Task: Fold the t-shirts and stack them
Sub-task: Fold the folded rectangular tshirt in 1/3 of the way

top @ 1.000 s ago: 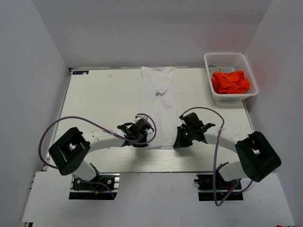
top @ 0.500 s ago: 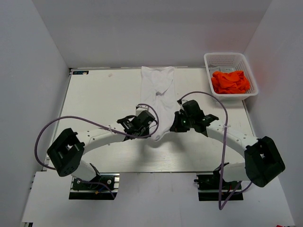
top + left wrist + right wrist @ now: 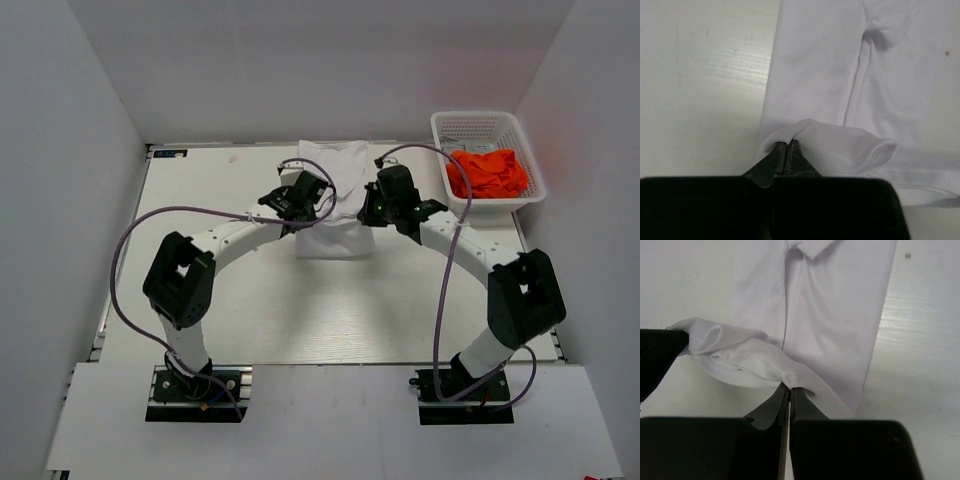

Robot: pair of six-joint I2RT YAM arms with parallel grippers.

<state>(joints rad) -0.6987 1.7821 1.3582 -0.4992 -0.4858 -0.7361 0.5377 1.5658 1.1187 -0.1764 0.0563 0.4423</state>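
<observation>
The white t-shirt (image 3: 336,232) lies folded into a narrow strip at the table's far middle, its near half doubled over toward the far end. My left gripper (image 3: 308,196) is shut on the strip's left hem corner (image 3: 790,136), held above the shirt's upper half (image 3: 830,65). My right gripper (image 3: 380,203) is shut on the right hem corner (image 3: 790,377) above the collar end (image 3: 835,300). The hem sags between the two grippers. Orange t-shirts (image 3: 487,172) lie bunched in the basket.
A white lattice basket (image 3: 483,125) stands at the table's far right corner, just right of my right arm. The white table (image 3: 220,290) has bare surface on the left and near sides. Purple cables loop over both arms.
Both grippers have carried the shirt's near hem away from the table's near edge toward the far end, doubling the strip over itself. Both arms are now stretched far forward.
</observation>
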